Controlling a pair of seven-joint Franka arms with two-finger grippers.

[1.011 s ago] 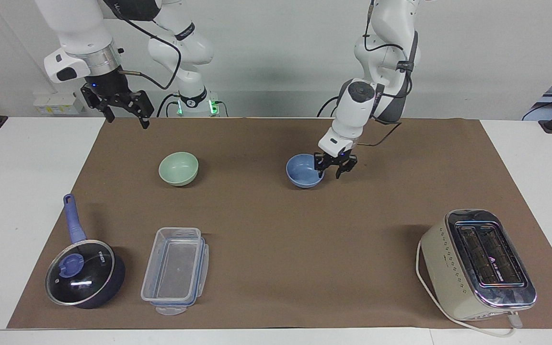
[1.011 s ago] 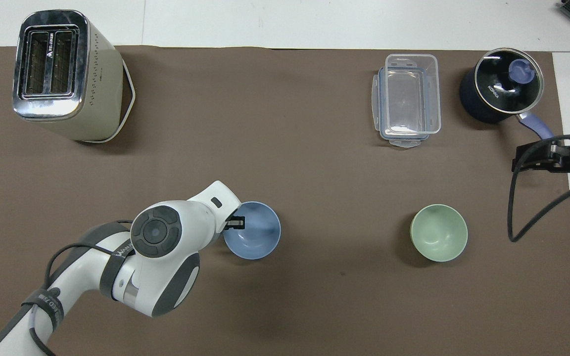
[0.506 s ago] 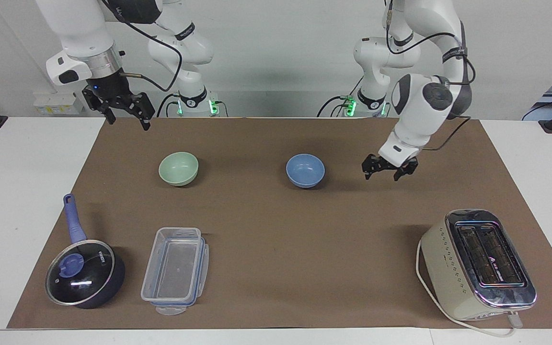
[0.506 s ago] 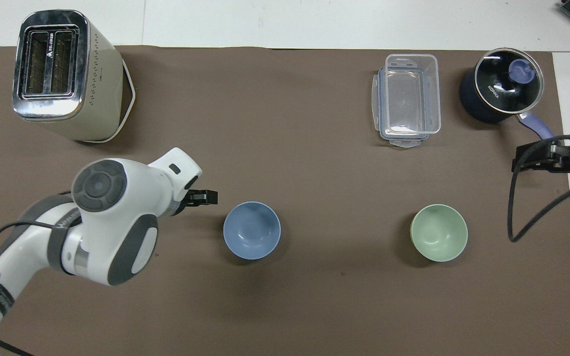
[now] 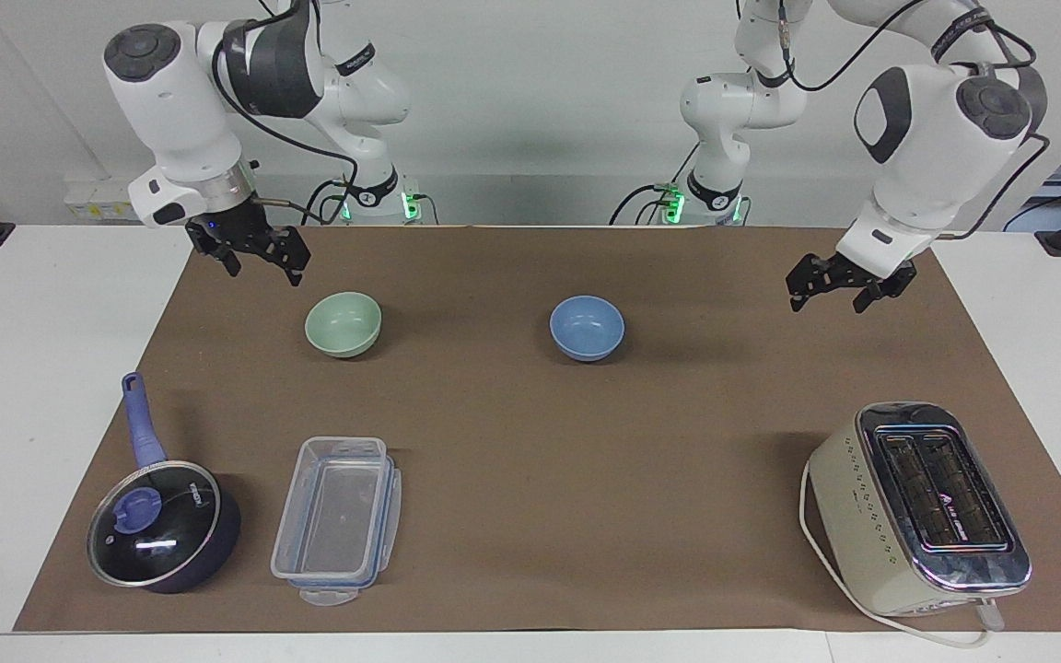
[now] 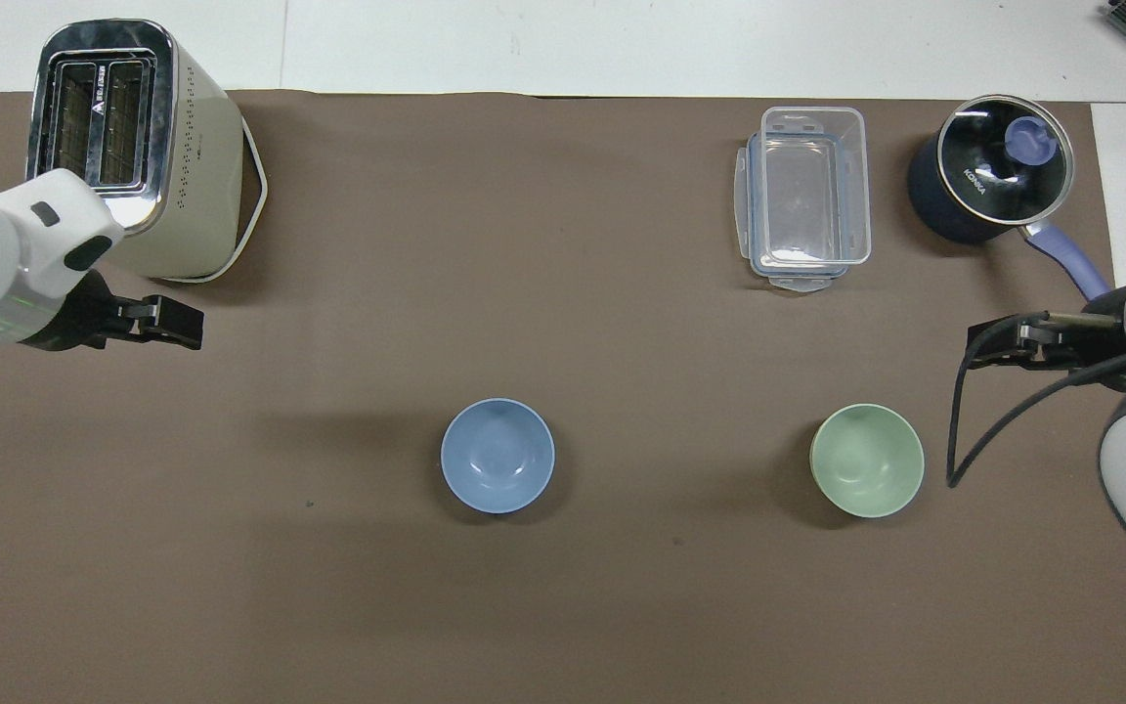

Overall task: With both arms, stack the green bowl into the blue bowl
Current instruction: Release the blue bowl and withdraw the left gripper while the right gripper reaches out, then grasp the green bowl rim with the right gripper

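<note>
The green bowl (image 5: 343,323) (image 6: 867,460) stands upright on the brown mat toward the right arm's end. The blue bowl (image 5: 587,327) (image 6: 498,455) stands upright beside it near the middle, about two bowl widths away. Both bowls are empty and apart from the grippers. My right gripper (image 5: 263,265) (image 6: 988,350) is open and empty, raised over the mat just off the green bowl's rim toward the right arm's end. My left gripper (image 5: 827,296) (image 6: 182,328) is open and empty, raised over the mat toward the left arm's end, well away from the blue bowl.
A cream toaster (image 5: 917,506) (image 6: 123,147) stands at the left arm's end, farther from the robots. A clear lidded container (image 5: 337,520) (image 6: 807,196) and a dark blue lidded saucepan (image 5: 162,525) (image 6: 988,181) stand farther out than the green bowl.
My left gripper has let go of the blue bowl's rim and swung up and away toward the left arm's end. My right gripper has come down a little toward the green bowl. The bowls have not moved.
</note>
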